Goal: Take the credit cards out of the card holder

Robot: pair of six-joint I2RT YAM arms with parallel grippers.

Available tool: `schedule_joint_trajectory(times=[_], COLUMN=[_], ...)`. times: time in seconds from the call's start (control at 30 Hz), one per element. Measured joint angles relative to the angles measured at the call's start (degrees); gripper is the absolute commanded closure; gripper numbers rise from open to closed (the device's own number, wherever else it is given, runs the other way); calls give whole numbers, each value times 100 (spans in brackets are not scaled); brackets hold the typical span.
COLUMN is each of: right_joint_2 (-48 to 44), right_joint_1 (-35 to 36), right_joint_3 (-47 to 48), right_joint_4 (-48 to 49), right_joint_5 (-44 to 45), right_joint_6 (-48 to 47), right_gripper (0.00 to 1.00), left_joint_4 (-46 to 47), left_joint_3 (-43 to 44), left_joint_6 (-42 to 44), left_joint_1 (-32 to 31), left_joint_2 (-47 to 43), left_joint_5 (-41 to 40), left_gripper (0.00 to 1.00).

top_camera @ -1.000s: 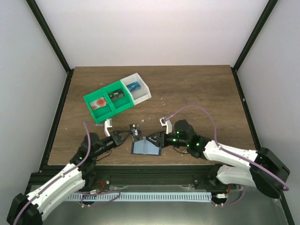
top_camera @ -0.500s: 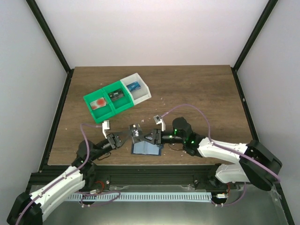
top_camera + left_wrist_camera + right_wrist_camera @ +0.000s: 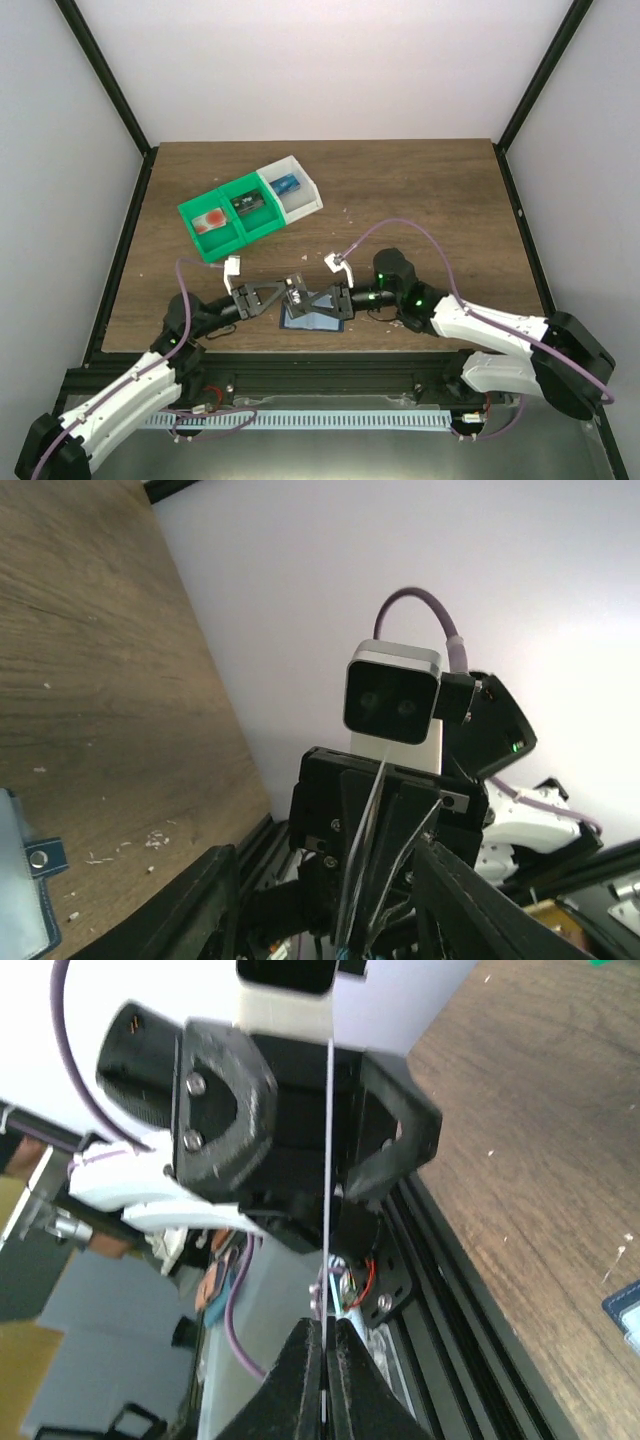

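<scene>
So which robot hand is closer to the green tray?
Left. The left gripper is just below the green tray; the right gripper is further right, by the wallet.

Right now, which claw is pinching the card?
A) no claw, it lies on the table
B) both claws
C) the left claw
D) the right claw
D: the right claw has its fingers shut tight on the edge of the card, while the left claw has its fingers standing apart.
</scene>
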Motion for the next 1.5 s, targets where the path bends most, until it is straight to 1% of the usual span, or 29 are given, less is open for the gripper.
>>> schedule_joint_trajectory(times=[0.17,0.3,0.47,0.57,0.63,0.9,1.0,1.17,1.27,1.37,1.5], right_joint_2=[-280,-354,-341,-313,-275,-195,-149,-39,55,109,111], right_joint_1=[0,0,0,0,0,0,0,0,0,0,0], right_joint_3=[286,343,350,374,417,546,546,546,549,546,546], right_joint_4=[-1246,-2057,-2743,-2885,-2951,-3034,-3032,-3023,-3025,-3008,-2940], right_joint_5=[-629,-1185,-1700,-1864,-1952,-2111,-2127,-2153,-2177,-2212,-2271], right_joint_6=[-1088,-1792,-2262,-2363,-2415,-2474,-2472,-2470,-2470,-2468,-2417], right_gripper=[100,99,100,99,100,99,99,100,100,100,100], left_joint_4=[-1036,-1683,-2448,-2973,-3126,-3748,-3856,-3847,-3783,-3755,-3746], left_joint_3=[564,824,1108,1434,1563,1622,1624,1624,1620,1609,1600], left_joint_6=[566,975,1425,1781,1947,2391,2474,2498,2485,2472,2490], left_joint_1=[0,0,0,0,0,0,0,0,0,0,0], left_joint_2=[-256,-509,-518,-304,-149,101,125,129,131,138,208], left_joint_5=[494,894,1349,1582,1797,2354,2481,2621,2684,2695,2699], left_gripper=[49,50,57,64,68,72,75,76,87,87,84])
